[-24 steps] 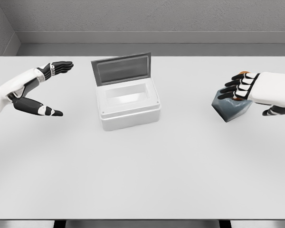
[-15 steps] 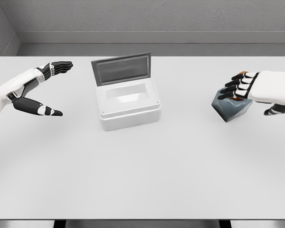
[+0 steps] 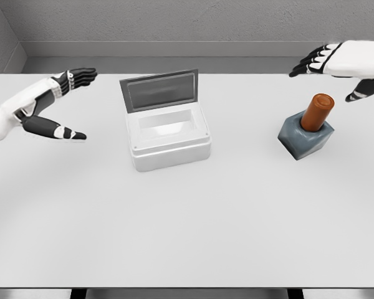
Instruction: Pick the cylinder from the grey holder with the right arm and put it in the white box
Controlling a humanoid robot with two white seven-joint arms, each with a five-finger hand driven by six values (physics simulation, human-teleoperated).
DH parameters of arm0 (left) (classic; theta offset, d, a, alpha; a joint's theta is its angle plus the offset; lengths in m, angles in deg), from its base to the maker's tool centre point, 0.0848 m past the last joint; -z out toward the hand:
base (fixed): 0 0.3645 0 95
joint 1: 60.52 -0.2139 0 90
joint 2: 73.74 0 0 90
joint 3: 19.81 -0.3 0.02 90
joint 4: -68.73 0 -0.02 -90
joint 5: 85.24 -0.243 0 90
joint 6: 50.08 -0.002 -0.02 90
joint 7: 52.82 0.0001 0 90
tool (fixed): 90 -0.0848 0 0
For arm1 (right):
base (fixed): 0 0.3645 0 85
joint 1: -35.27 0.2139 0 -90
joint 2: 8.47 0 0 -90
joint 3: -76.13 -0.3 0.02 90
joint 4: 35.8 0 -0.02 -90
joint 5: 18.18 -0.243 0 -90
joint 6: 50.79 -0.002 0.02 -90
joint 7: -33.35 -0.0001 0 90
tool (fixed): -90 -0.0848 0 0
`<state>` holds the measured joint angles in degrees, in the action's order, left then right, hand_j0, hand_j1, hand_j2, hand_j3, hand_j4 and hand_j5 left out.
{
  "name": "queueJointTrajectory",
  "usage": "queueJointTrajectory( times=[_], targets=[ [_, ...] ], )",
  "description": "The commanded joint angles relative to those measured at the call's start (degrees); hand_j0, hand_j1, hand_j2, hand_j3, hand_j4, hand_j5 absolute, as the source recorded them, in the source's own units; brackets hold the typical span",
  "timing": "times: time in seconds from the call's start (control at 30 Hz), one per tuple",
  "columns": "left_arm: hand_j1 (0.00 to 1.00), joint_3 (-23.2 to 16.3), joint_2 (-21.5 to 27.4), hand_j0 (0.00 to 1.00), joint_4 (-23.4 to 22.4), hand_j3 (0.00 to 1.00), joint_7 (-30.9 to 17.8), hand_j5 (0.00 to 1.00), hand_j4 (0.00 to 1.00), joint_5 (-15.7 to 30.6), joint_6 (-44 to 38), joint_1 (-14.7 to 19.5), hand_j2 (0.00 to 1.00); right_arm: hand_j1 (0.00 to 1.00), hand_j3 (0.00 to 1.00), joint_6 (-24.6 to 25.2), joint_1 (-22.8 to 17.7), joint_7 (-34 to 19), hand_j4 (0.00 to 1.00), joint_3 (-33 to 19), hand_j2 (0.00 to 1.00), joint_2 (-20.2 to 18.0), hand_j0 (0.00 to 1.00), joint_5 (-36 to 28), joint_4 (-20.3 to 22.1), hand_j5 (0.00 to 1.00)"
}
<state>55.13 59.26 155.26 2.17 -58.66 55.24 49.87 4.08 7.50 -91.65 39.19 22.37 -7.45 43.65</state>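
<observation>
An orange-brown cylinder [image 3: 316, 111] stands tilted in the grey holder [image 3: 305, 139] at the right of the table. My right hand [image 3: 336, 65] hovers well above and behind it, fingers spread, holding nothing. The white box [image 3: 169, 138] sits left of centre with its grey lid [image 3: 159, 89] standing open at the back; its inside shows no object. My left hand [image 3: 65, 103] hangs open over the table's left side, apart from the box.
The white table [image 3: 187, 218] stretches wide in front of the box and holder. A grey wall [image 3: 174, 25] rises behind the table's far edge.
My right hand has lifted up and back off the holder, uncovering the cylinder, which stays in the holder. The left hand has shifted slightly upward.
</observation>
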Motion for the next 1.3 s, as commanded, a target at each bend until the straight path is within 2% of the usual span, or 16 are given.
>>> queueJointTrajectory(
  times=[0.0, 0.07, 0.23, 0.43, 0.63, 0.8, 0.87, 1.03, 1.2, 1.27],
  targets=[
    [1.0, -1.9, -0.1, 1.0, -1.9, 1.0, 0.0, 1.0, 1.0, 0.4, -0.2, 0.2, 1.0, 0.99, 0.99, 0.1, 0.0, 0.0, 0.99, 3.1, 0.99, 1.7, 0.99, 1.9, -3.2, 0.99],
    [1.0, -3.6, -1.7, 1.0, -5.9, 1.0, 0.0, 1.0, 1.0, 0.4, -0.1, 3.1, 1.0, 0.99, 0.99, 0.1, 0.2, 0.0, 0.99, 3.3, 0.99, 3.4, 0.99, 4.6, -4.7, 0.99],
    [1.0, -7.0, -4.5, 1.0, -12.3, 1.0, 0.0, 1.0, 1.0, 0.3, -0.1, 7.6, 1.0, 0.99, 0.99, 0.1, 0.5, 0.0, 0.99, 4.9, 0.99, 3.5, 0.99, 4.7, -4.7, 0.99],
    [1.0, -7.0, -7.7, 1.0, -17.7, 1.0, 0.0, 1.0, 1.0, 0.4, -0.2, 10.5, 1.0, 0.99, 0.99, 0.1, 0.4, 0.0, 0.99, 5.8, 0.99, 3.9, 0.99, 6.3, -4.7, 0.99],
    [1.0, -7.3, -8.7, 1.0, -19.8, 1.0, 0.0, 1.0, 1.0, 0.4, -0.2, 11.2, 1.0, 0.97, 0.97, 0.1, 0.4, 0.0, 0.97, 7.1, 0.97, 5.6, 0.97, 7.2, -5.2, 0.97],
    [1.0, -7.4, -8.7, 1.0, -19.8, 1.0, 0.0, 1.0, 1.0, 0.4, -0.2, 11.1, 1.0, 0.96, 0.96, 0.1, 0.4, 0.0, 0.96, 8.1, 0.96, 6.2, 0.96, 8.1, -7.5, 0.96],
    [1.0, -7.4, -8.7, 1.0, -19.8, 1.0, 0.0, 1.0, 1.0, 0.4, -0.2, 11.1, 1.0, 0.94, 0.94, 0.1, 0.4, 0.0, 0.94, 8.1, 0.94, 6.2, 0.94, 8.3, -7.6, 0.94],
    [1.0, -7.4, -8.7, 1.0, -19.8, 1.0, 0.0, 1.0, 1.0, 0.4, -0.2, 11.1, 1.0, 0.79, 0.79, 0.1, 0.4, 0.0, 0.79, 8.1, 0.79, 6.1, 0.79, 9.6, -7.3, 0.79],
    [1.0, -7.4, -8.7, 1.0, -19.7, 1.0, 0.0, 1.0, 1.0, 0.4, -0.2, 11.1, 1.0, 0.77, 0.77, 0.1, 0.7, 0.0, 0.77, 8.1, 0.77, 5.6, 0.77, 9.8, -6.9, 0.77],
    [1.0, -7.4, -8.7, 1.0, -19.7, 1.0, 0.0, 1.0, 1.0, 0.4, -0.2, 11.2, 1.0, 0.72, 0.72, 0.1, 0.7, 0.0, 0.72, 8.1, 0.72, 5.6, 0.72, 9.7, -6.9, 0.72]
  ],
)
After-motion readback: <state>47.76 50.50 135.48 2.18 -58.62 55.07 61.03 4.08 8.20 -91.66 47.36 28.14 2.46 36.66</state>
